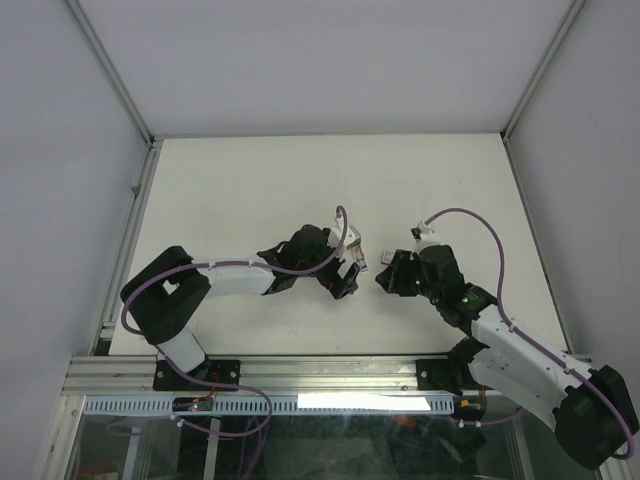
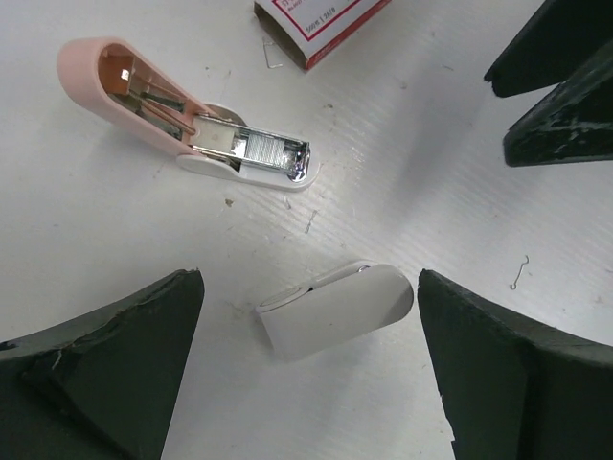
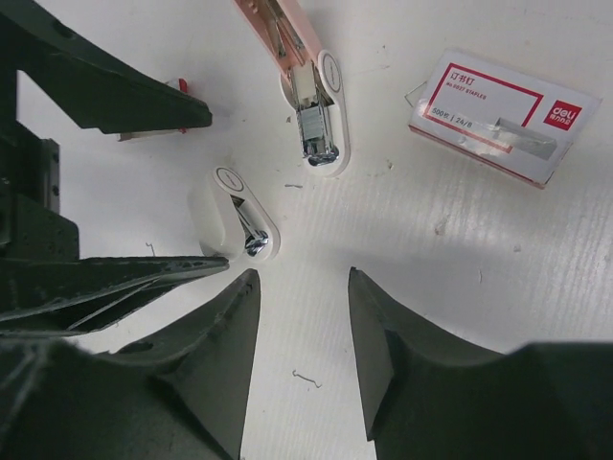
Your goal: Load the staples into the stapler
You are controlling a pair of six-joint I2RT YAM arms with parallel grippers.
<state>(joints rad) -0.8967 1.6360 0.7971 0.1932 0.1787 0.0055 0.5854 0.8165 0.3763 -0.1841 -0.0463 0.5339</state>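
A pink stapler [image 2: 124, 81] lies hinged open on the table, and a silvery ribbed strip of staples [image 2: 268, 151] sits in its white magazine tray. It also shows in the right wrist view [image 3: 297, 48], with the staples [image 3: 316, 125] in the tray. A small closed white stapler [image 2: 335, 309] lies between the fingers of my open left gripper [image 2: 308, 283], untouched. My right gripper [image 3: 303, 278] is open and empty over bare table, just beside the white stapler [image 3: 239, 211]. In the top view, both grippers [image 1: 345, 278] [image 1: 385, 280] meet mid-table.
A red-and-white staple box [image 3: 503, 115] lies right of the pink stapler and shows again in the left wrist view [image 2: 321, 24]. Loose single staples [image 3: 306, 377] [image 2: 519, 273] are scattered about. The right gripper's dark fingers [image 2: 565, 96] stand close at upper right. Walls ring the table.
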